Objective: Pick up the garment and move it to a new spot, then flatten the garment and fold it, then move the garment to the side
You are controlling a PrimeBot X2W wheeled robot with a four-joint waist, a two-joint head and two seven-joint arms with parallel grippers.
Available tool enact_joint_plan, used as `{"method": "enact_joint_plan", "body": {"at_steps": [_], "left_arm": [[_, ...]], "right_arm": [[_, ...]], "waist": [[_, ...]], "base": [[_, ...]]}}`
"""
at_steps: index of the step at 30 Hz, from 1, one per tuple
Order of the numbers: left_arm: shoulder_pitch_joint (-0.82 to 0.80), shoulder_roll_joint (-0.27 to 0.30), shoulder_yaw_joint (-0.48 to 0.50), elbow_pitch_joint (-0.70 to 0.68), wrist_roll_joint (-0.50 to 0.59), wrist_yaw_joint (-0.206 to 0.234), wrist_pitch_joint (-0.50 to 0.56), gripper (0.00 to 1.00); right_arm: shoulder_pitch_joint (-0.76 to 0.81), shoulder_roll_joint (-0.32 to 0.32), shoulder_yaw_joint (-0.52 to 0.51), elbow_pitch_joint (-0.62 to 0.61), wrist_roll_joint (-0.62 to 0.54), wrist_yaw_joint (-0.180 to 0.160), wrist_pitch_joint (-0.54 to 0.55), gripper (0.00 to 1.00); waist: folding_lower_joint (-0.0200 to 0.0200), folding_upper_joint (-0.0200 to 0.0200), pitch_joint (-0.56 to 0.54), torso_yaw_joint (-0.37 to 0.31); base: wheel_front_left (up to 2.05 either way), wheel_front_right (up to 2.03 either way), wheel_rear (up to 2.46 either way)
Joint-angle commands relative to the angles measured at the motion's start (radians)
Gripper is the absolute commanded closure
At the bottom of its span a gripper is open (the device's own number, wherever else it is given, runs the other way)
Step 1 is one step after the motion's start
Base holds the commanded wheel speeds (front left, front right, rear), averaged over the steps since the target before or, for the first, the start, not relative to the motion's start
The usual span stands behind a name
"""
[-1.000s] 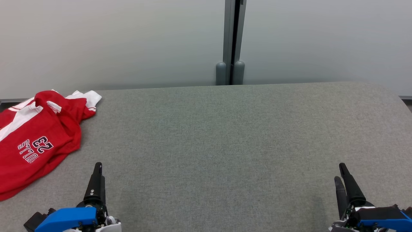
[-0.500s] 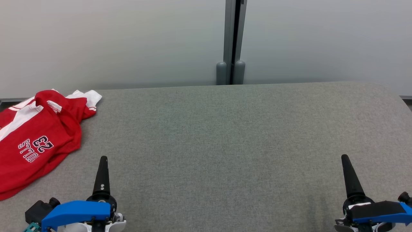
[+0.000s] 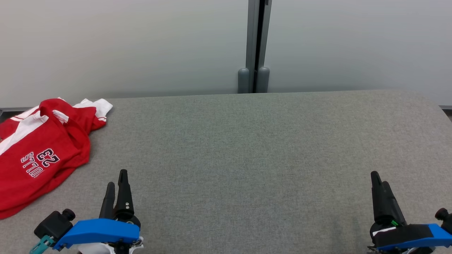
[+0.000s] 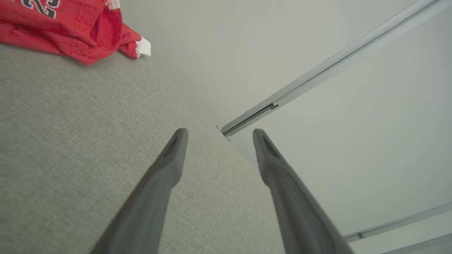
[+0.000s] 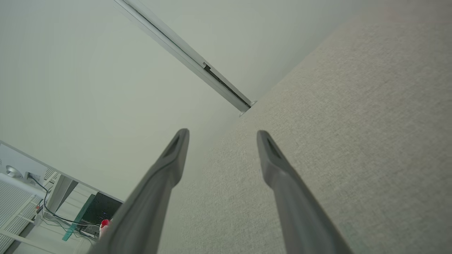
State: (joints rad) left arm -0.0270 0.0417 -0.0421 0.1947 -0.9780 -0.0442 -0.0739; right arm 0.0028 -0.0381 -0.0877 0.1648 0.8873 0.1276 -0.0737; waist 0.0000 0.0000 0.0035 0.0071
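The garment point(image 3: 39, 155) is a red jersey with white stripes and dark lettering, lying crumpled at the far left of the grey fabric table point(image 3: 247, 148). Its edge shows at the top left of the left wrist view as the garment point(image 4: 70, 24). My left gripper point(image 3: 117, 178) stands open near the front edge, right of the garment and apart from it, with nothing between its fingers point(image 4: 169, 162). My right gripper point(image 3: 378, 180) is open at the front right, empty, fingers point(image 5: 272, 158) spread over bare fabric.
A pale wall with a vertical grey post point(image 3: 254, 46) runs behind the table's back edge. The table's right end curves off at the far right. In the right wrist view, cables and floor equipment point(image 5: 91, 215) lie beyond the table.
The left arm has shifted right and rolled, so both of its fingers now show. The right gripper has rolled too and its tip sits slightly higher than half a second ago. The garment has not moved.
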Motion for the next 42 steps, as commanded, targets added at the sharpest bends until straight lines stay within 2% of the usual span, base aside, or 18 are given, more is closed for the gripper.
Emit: {"method": "enact_joint_plan", "body": {"at_steps": [1,18,42], "left_arm": [[-0.009,0.008,-0.003,-0.014,0.049,0.002,-0.01,0.0],[0.011,0.009,-0.041,0.031,0.326,0.015,-0.062,0.0],[0.028,0.009,-0.069,0.094,0.546,0.011,-0.118,0.0]], "right_arm": [[-0.004,-0.008,0.004,-0.02,-0.045,0.003,-0.011,0.0],[-0.007,-0.011,0.041,0.01,-0.313,0.003,-0.063,0.0],[0.015,-0.013,0.073,0.053,-0.593,0.003,-0.119,0.0]], "waist": [[0.0,0.0,0.0,0.0],[0.0,0.0,0.0,0.002],[0.0,0.0,-0.008,0.001]], "base": [[0.0,0.0,0.0],[0.0,0.0,0.0],[0.0,0.0,0.0]]}}
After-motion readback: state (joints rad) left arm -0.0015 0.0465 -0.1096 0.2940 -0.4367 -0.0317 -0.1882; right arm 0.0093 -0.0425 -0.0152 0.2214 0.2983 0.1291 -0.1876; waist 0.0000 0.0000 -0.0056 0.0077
